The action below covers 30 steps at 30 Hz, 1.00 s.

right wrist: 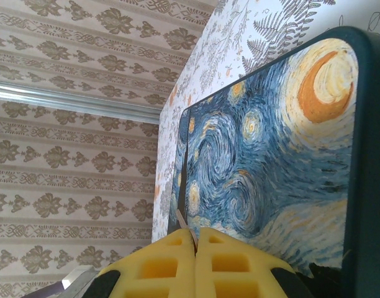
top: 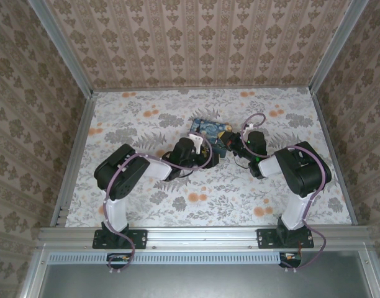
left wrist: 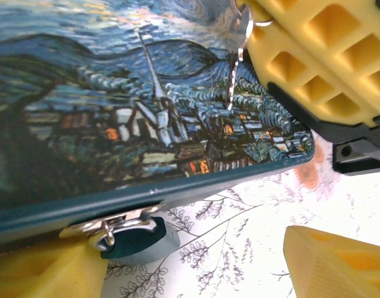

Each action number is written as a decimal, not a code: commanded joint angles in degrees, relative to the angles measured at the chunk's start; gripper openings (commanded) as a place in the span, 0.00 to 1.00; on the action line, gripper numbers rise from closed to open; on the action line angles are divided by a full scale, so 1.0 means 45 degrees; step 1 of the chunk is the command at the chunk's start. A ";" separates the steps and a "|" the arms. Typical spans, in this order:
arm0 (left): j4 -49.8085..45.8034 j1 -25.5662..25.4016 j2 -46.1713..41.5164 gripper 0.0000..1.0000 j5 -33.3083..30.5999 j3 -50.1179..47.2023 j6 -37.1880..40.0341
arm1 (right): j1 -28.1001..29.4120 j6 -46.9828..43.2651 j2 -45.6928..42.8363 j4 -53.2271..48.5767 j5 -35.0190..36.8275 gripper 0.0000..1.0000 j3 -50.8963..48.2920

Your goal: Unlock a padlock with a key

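Note:
The padlock (left wrist: 133,239), small and dark blue-grey, hangs from a silver hasp (left wrist: 109,222) on the front edge of the night-sky printed box (left wrist: 146,105). My left gripper (left wrist: 190,267) is open, one yellow finger (left wrist: 41,273) touching the padlock's side and the other finger (left wrist: 339,261) far off. My right gripper (right wrist: 196,233) is shut on the key (right wrist: 184,220). From the left wrist view the key's silver blade (left wrist: 235,68) points down over the box lid. Seen from above, both grippers (top: 203,151) (top: 232,146) meet at the box (top: 208,128).
The box lies on a floral tablecloth (top: 146,124) in the middle of the table. Patterned walls (top: 196,37) and aluminium rails (top: 75,149) close in the table on three sides. The two arms crowd the box's near side.

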 commanded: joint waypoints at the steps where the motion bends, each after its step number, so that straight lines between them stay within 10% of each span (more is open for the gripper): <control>1: 0.2248 0.0212 -0.0246 0.74 0.0745 -0.0424 -0.1346 | -0.0029 0.0113 0.0394 -0.0036 -0.0144 0.00 -0.0178; 9: 0.5341 0.0653 0.0562 0.71 0.0843 -0.1308 -0.3511 | -0.0045 0.0114 0.0409 -0.0055 -0.0142 0.00 -0.0177; 30: 0.4736 -0.0039 0.0654 0.67 0.0431 -0.1528 -0.3156 | -0.0031 0.0143 0.0569 -0.0023 -0.0121 0.00 -0.0118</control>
